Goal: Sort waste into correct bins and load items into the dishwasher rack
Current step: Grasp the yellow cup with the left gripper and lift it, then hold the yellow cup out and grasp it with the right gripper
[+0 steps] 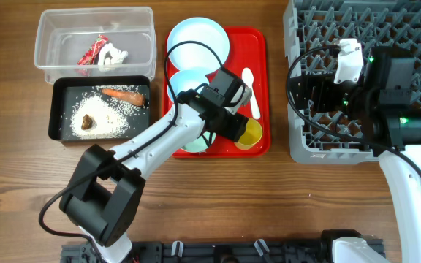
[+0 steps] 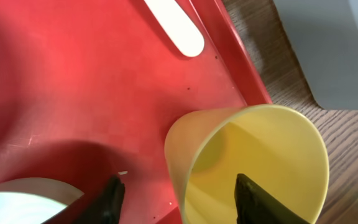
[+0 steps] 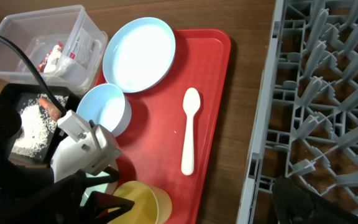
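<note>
**Operator:** Overhead view. Locate the item in hand and both pincers.

**Technician:** The yellow cup [image 1: 251,136] stands upright, mouth up, in the corner of the red tray [image 1: 258,44] nearest the rack [image 1: 298,150]. The left pincer [image 1: 238,128] is at the cup's rim, reaching in from the tray's middle. The right pincer [image 1: 307,91] hovers over the rack, released and empty, well apart from the cup. The left arm is the nearer one.

**Operator:** Left wrist view. State the pincer condition.

**Technician:** The left pincer [image 2: 185,199] is released, jaws straddling the cup's wall. One finger [image 2: 113,198] is outside, over the tray and apart from the wall. The other [image 2: 257,199] is inside the mouth. No clamp on the wall is visible. The white spoon [image 2: 176,28] lies beyond the cup, clear of the jaws.

**Operator:** Right wrist view.

**Technician:** The cup [image 3: 138,200] sits at the tray's near edge. The rack [image 3: 316,93] lies to its right, across a strip of bare bench [image 3: 250,37]. The spoon's long axis runs along the tray, handle end toward the cup.

**Operator:** What governs the coming move?

**Technician:** Judgement: the cup's axis is vertical and its wall lies between the jaws, so closing should pinch that wall. The carry then runs rightward to the rack. A one-wall pinch may let the cup tilt.
</note>
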You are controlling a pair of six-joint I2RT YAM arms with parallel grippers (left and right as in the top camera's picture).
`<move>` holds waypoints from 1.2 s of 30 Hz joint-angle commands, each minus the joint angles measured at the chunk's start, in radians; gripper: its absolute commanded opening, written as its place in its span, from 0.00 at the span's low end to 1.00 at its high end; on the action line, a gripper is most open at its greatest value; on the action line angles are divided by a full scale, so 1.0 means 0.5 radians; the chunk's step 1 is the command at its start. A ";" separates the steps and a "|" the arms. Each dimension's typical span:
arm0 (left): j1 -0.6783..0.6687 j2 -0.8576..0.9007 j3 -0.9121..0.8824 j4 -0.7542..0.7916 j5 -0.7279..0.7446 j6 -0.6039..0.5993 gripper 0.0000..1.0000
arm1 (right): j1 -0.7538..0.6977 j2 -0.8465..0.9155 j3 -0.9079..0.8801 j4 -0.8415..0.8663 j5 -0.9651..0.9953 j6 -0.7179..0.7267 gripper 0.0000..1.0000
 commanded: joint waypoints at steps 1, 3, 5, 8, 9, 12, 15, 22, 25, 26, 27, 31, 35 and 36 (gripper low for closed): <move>-0.001 0.021 0.014 0.005 -0.028 0.023 0.42 | 0.005 0.021 0.039 0.011 0.021 0.014 1.00; -0.001 0.021 0.014 0.008 -0.028 0.024 0.24 | 0.005 0.021 0.039 0.011 0.021 0.015 1.00; 0.000 0.021 0.014 0.015 -0.034 0.032 0.11 | 0.005 0.021 0.039 0.011 0.021 0.014 1.00; 0.000 0.021 0.014 0.030 -0.047 0.082 0.04 | 0.005 0.021 0.039 0.004 0.021 0.014 1.00; 0.003 0.021 0.014 0.039 -0.050 0.099 0.04 | 0.005 0.021 0.039 -0.002 0.021 0.014 1.00; 0.014 0.011 0.020 0.076 -0.050 0.118 0.04 | 0.005 0.021 0.039 -0.021 0.021 0.011 1.00; 0.037 -0.034 0.066 0.059 -0.050 0.117 0.04 | 0.005 0.021 0.039 -0.027 0.020 0.017 1.00; 0.350 -0.252 0.101 0.052 0.282 -0.206 0.04 | 0.005 0.021 0.039 0.088 -0.198 0.127 1.00; 0.623 -0.335 0.101 0.112 0.822 -0.311 0.04 | 0.005 0.027 0.039 0.249 -0.480 0.156 1.00; 0.731 -0.349 0.101 0.161 1.046 -0.362 0.04 | 0.006 0.043 0.039 0.346 -0.633 0.172 1.00; 0.814 -0.349 0.101 0.211 1.259 -0.385 0.04 | 0.006 0.060 0.039 0.411 -0.734 0.172 1.00; 1.090 -0.349 0.101 0.420 2.065 -0.507 0.04 | 0.006 0.206 0.039 0.678 -1.194 0.169 1.00; 1.150 -0.349 0.101 0.454 2.202 -0.572 0.04 | 0.007 0.361 0.039 0.880 -1.593 0.163 1.00; 1.152 -0.349 0.101 0.491 2.300 -0.574 0.04 | 0.011 0.410 0.039 0.945 -1.699 0.163 1.00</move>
